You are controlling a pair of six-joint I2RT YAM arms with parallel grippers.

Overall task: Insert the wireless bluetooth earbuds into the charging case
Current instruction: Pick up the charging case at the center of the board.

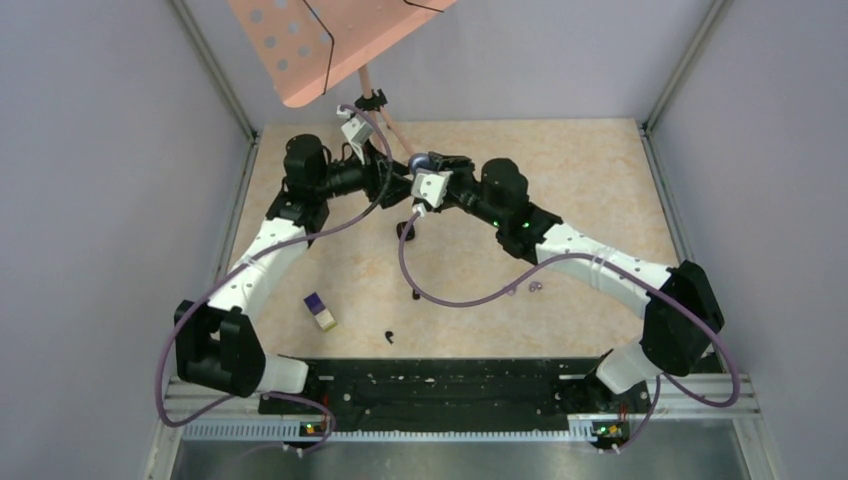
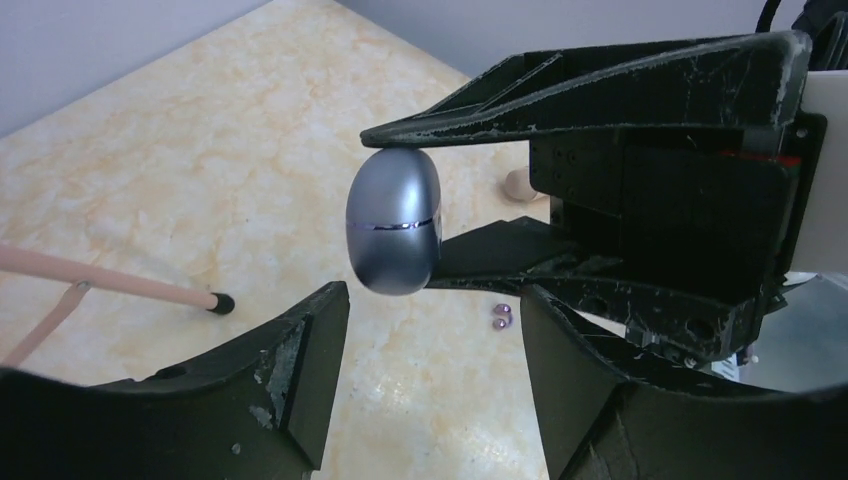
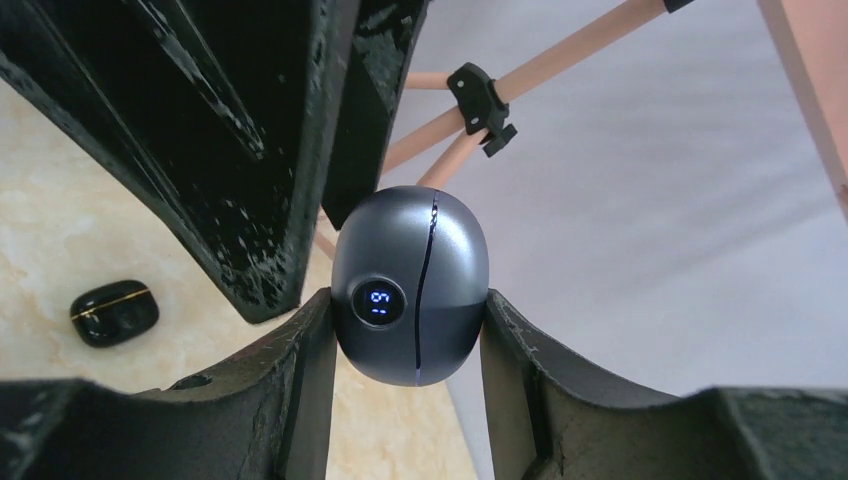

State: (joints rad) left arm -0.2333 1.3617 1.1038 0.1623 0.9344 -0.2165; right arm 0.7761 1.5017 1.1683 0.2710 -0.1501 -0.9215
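My right gripper [image 3: 410, 330] is shut on a grey egg-shaped charging case [image 3: 410, 285] and holds it above the table. The case's lid is shut and a small blue display is lit. The case also shows in the left wrist view [image 2: 395, 220] and, barely, in the top view [image 1: 421, 160]. My left gripper [image 2: 435, 345] is open and empty, just below and facing the case. Two pale purple earbuds [image 1: 535, 287] lie on the table by the right arm and show in the left wrist view [image 2: 502, 316]. One black earbud [image 1: 388, 336] lies near the front edge.
A black charging case [image 3: 113, 312] with a gold line lies shut on the table. A purple-and-cream block [image 1: 320, 311] lies front left. A pink stand with a perforated board [image 1: 300, 40] rises at the back, its leg [image 2: 120, 283] resting on the table. Cables hang from both wrists.
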